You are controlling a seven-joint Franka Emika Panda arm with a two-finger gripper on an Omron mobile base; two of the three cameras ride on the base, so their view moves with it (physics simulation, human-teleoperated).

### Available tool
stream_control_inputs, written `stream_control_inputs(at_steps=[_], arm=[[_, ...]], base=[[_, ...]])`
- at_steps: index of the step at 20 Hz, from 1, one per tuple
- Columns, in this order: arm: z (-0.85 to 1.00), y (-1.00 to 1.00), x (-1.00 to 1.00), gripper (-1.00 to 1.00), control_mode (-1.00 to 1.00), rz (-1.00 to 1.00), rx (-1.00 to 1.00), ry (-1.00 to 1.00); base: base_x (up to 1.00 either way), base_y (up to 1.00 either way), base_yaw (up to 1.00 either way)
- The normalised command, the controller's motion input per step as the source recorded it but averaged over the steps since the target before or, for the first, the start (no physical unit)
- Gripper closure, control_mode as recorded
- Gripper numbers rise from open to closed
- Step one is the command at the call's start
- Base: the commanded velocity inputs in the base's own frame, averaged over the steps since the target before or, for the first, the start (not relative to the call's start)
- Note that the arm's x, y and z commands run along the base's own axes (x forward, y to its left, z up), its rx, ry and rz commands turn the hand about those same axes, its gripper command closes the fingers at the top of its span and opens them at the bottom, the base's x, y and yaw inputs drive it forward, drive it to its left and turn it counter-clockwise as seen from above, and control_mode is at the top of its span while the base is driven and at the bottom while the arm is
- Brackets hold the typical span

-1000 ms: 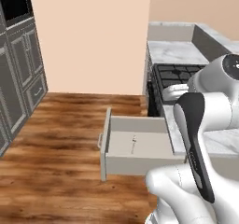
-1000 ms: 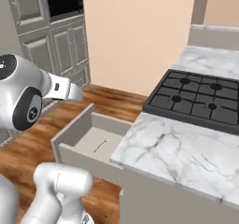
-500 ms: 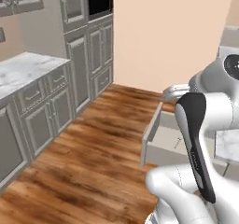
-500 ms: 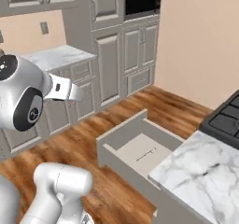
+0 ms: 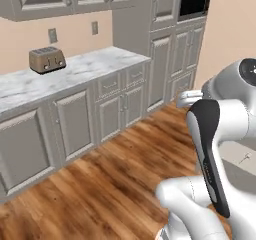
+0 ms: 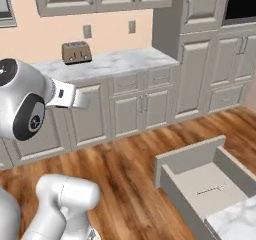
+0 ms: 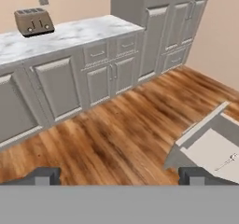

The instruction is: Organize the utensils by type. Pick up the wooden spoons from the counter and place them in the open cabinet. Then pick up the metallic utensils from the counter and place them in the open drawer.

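Across wood floor, toaster on marble counter.

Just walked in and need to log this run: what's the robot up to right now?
Nothing is being handled. The gripper is open and empty, pointed across the wooden floor toward a marble counter bearing a toaster. The drawer stands pulled open beside the robot, with a thin silver utensil lying inside it.
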Motion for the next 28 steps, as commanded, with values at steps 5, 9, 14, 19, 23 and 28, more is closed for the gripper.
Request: stream_control_inputs(at_steps=[5, 9, 14, 19, 23, 28], arm=[[0.0, 0.0, 0.0, -1.0, 1.0, 0.0, 0.0, 0.0], [0.0, 0.0, 0.0, -1.0, 1.0, 0.0, 0.0, 0.0], [0.0, 0.0, 0.0, -1.0, 1.0, 0.0, 0.0, 0.0], [0.0, 0.0, 0.0, -1.0, 1.0, 0.0, 0.0, 0.0], [0.0, 0.0, 0.0, -1.0, 1.0, 0.0, 0.0, 0.0], [0.0, 0.0, 0.0, -1.0, 1.0, 0.0, 0.0, 0.0]], base=[[-0.03, 0.05, 0.68], [0.02, 0.0, 0.73], [0.38, 0.01, 0.59], [0.28, -0.01, 0.23], [0.16, 0.0, 0.07], [0.74, 0.01, 0.04]])
